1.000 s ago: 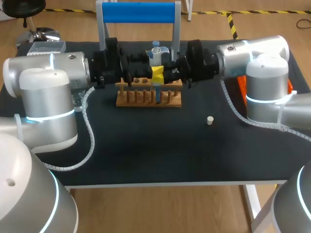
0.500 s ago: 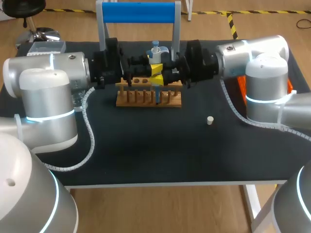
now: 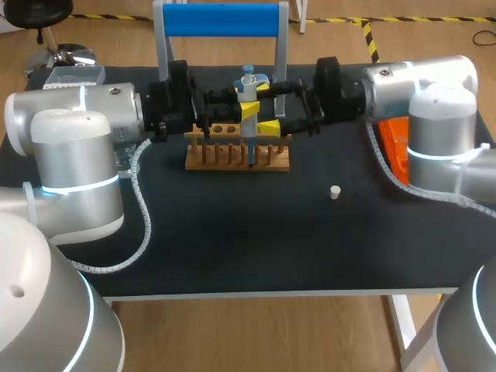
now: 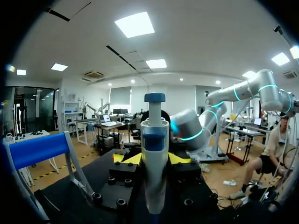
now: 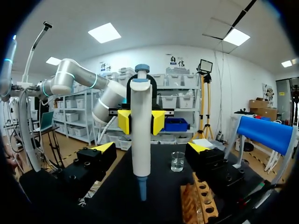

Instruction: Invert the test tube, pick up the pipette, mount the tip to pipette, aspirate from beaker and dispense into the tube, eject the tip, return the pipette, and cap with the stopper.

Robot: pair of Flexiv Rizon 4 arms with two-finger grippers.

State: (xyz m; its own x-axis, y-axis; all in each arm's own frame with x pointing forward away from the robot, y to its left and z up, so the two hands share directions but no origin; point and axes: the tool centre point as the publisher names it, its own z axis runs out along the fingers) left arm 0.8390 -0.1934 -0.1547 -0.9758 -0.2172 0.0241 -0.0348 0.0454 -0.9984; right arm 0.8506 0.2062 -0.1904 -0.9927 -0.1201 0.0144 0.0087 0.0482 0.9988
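At my left side, my left claw [image 3: 248,109] was clamped on the one pipette [image 5: 140,140], holding it upright near the single wooden rack [image 3: 236,157]. Facing it, my right claw [image 5: 152,148] was spread wide, touching nothing. One beaker [image 5: 177,161] and one stopper [image 3: 335,192] sat on the black tabletop [image 3: 232,232]. My right arm half hid an orange box [image 3: 397,151].

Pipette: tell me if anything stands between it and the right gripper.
Nothing visible does. The pipette stands upright, clamped in the left gripper, directly ahead of the open right gripper, with only bare space between.
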